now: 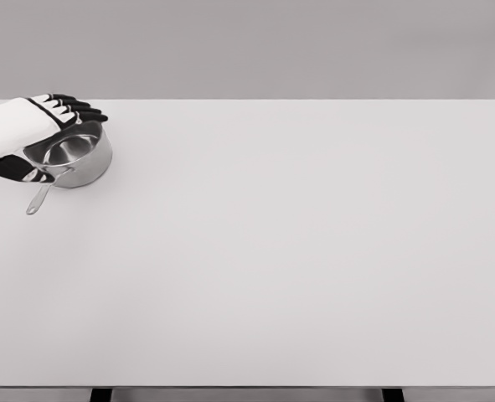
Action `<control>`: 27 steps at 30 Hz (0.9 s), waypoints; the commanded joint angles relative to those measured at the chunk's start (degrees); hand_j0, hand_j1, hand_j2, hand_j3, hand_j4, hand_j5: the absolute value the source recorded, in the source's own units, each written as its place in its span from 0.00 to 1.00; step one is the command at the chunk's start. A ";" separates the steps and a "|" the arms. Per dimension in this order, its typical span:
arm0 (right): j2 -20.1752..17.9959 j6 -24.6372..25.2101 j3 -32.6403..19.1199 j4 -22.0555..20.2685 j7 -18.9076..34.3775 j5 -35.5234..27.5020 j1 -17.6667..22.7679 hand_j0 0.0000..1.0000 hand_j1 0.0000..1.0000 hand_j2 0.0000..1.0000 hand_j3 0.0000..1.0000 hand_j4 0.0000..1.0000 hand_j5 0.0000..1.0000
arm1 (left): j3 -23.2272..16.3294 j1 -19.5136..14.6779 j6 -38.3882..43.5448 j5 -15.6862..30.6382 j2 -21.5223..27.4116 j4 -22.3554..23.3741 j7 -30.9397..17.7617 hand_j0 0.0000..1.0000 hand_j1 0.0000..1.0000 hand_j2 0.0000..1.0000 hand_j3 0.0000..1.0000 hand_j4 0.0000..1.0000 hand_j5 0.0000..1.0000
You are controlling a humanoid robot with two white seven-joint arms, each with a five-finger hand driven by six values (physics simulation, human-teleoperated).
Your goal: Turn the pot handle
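Note:
A shiny steel pot (81, 156) stands on the white table (297, 251) near its far left corner. Its thin handle (41, 196) points toward the front left. My left hand (56, 117), white with black fingers, comes in from the left edge and lies over the pot's far left rim. The fingers (78, 107) stretch out flat along the far rim, and a black part of the hand (6, 167) shows low beside the pot's left wall. The hand is nowhere near closing around the handle. The right arm is out of view.
The table's far edge runs just behind the pot and its left edge is close by. A plain grey wall fills the background. Two dark table legs (100, 394) show below the front edge.

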 commanded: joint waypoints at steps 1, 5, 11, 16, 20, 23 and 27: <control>-0.01 0.10 0.00 0.09 0.03 -0.07 -0.09 1.00 1.00 1.00 1.00 1.00 1.00 | -0.05 0.00 0.12 0.16 -0.07 -0.42 -0.20 1.00 1.00 1.00 1.00 1.00 1.00; -0.01 0.54 -0.09 0.71 -0.06 -0.16 0.35 1.00 1.00 1.00 1.00 1.00 1.00 | 0.03 0.00 0.12 0.16 -0.07 -0.42 -0.90 1.00 1.00 1.00 1.00 1.00 1.00; -0.01 0.46 -0.09 0.62 0.03 -0.16 0.35 1.00 1.00 1.00 1.00 1.00 1.00 | 0.04 -1.14 0.12 0.25 0.10 -2.89 -3.63 1.00 1.00 1.00 1.00 1.00 1.00; -0.01 0.46 -0.09 0.62 0.03 -0.16 0.35 1.00 1.00 1.00 1.00 1.00 1.00 | -1.28 -2.73 -0.23 9.83 0.71 -2.89 -1.43 1.00 1.00 1.00 1.00 1.00 1.00; -0.01 0.46 -0.09 0.62 0.03 -0.16 0.35 1.00 1.00 1.00 1.00 1.00 1.00 | -4.62 -2.90 -2.86 9.74 1.33 -2.45 -1.87 1.00 1.00 1.00 1.00 1.00 1.00; -0.01 0.46 -0.09 0.62 0.03 -0.16 0.35 1.00 1.00 1.00 1.00 1.00 1.00 | -5.15 -2.37 -3.22 9.66 1.60 -2.01 -1.87 1.00 1.00 1.00 1.00 1.00 1.00; -0.01 0.46 -0.09 0.71 0.03 -0.16 0.35 1.00 1.00 1.00 1.00 1.00 1.00 | -5.15 0.35 -9.71 9.66 8.62 -1.66 -1.43 1.00 1.00 1.00 1.00 1.00 1.00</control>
